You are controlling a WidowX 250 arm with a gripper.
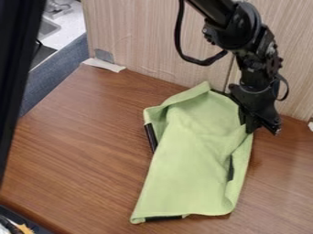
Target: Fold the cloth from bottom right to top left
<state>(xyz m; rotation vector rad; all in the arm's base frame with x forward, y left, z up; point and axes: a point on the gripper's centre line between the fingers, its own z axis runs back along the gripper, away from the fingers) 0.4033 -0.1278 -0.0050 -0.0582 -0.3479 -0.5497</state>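
Note:
The gripper (pixel 261 125) hangs at the right edge of the green cloth (pixel 192 155), close to the wooden wall. Part of it overlaps the cloth's upper right side, where the fabric is drawn up into a ridge. The cloth lies crumpled and elongated on the table, with its top and left edges turned up and a loose fold along the right side. Dark strips show at its left, right and bottom edges. Whether the gripper holds the fabric is hard to make out.
The brown wooden table (pixel 79 151) extends left of the cloth. A pale wooden wall (pixel 149 41) rises behind it, with tape (pixel 104 64) at its base. A dark post (pixel 15 68) stands at the left edge, and dark items lie at the lower left corner.

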